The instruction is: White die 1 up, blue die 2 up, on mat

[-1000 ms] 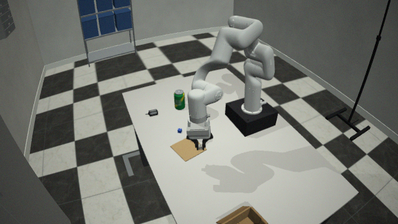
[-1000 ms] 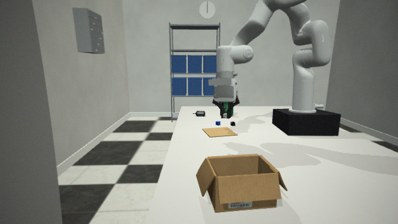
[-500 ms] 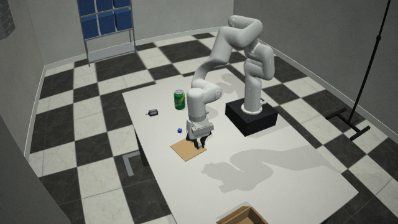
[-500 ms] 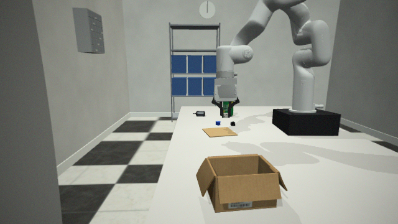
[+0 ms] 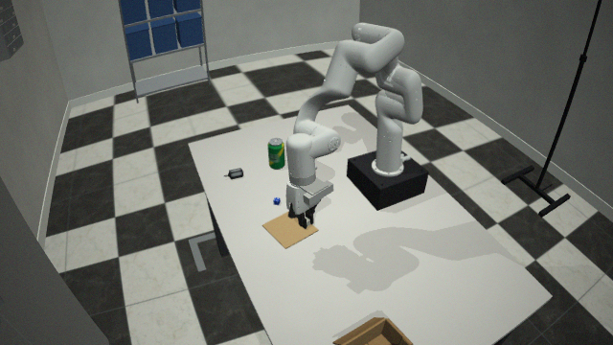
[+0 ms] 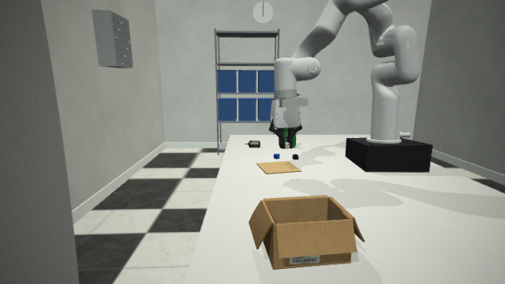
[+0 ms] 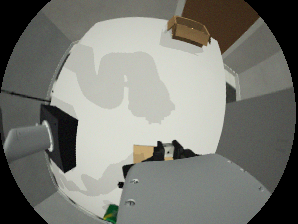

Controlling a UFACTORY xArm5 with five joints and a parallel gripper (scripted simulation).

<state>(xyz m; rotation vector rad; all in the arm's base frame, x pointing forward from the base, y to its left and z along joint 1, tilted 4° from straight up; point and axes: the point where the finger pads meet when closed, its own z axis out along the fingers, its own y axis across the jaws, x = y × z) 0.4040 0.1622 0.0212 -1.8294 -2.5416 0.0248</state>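
Note:
My gripper (image 5: 305, 220) (image 6: 286, 144) (image 7: 166, 147) is shut on the white die (image 6: 287, 146) and holds it a little above the table, over the far edge of the brown mat (image 5: 283, 235) (image 6: 278, 168) (image 7: 140, 155). I cannot read the white die's faces. The blue die (image 5: 276, 201) (image 6: 277, 156) lies on the table just beyond the mat, off it. The black die (image 6: 295, 156) lies on the table beside the blue one, also off the mat; in the top view the gripper hides it.
A green can (image 5: 276, 153) stands behind the gripper. A small dark part (image 5: 236, 173) (image 6: 254, 143) lies at the far left of the table. The arm's black base (image 5: 388, 179) (image 6: 388, 155) is to the right. An open cardboard box (image 6: 304, 233) (image 5: 375, 335) (image 7: 188, 30) stands at the near end.

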